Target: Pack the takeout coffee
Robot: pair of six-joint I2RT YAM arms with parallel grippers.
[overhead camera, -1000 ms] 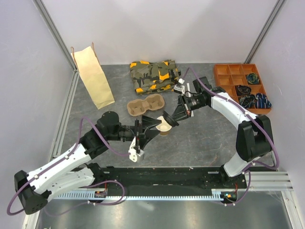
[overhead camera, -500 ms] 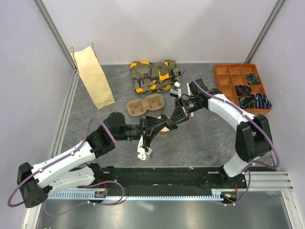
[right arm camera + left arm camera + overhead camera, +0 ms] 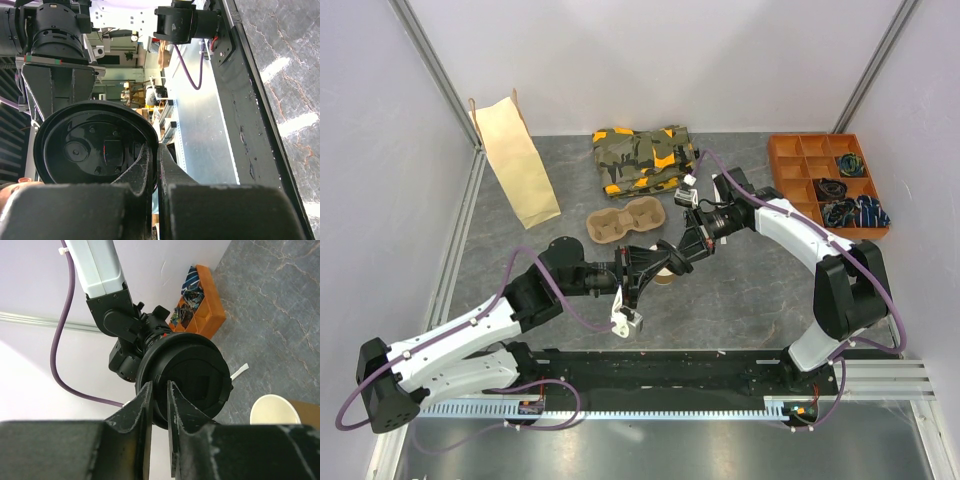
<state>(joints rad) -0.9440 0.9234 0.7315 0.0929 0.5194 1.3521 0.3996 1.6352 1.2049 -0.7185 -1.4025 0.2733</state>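
Right end effector (image 3: 154, 152): fingers clamped on rim of black lid (image 3: 95, 145), lid held tilted in air. Left end effector (image 3: 159, 387): fingers nearly together, slim gap, right at same lid's rim; pinching it or not, cannot tell. Below them paper cup (image 3: 275, 410), upright on table (image 3: 750, 290), uncovered, pale inside showing. Just behind cup, pulp cup tray (image 3: 625, 221). Further out: paper bag (image 3: 515, 160) far left, camouflage cloth (image 3: 642, 158) at back, orange divided box (image 3: 800, 165) far right.
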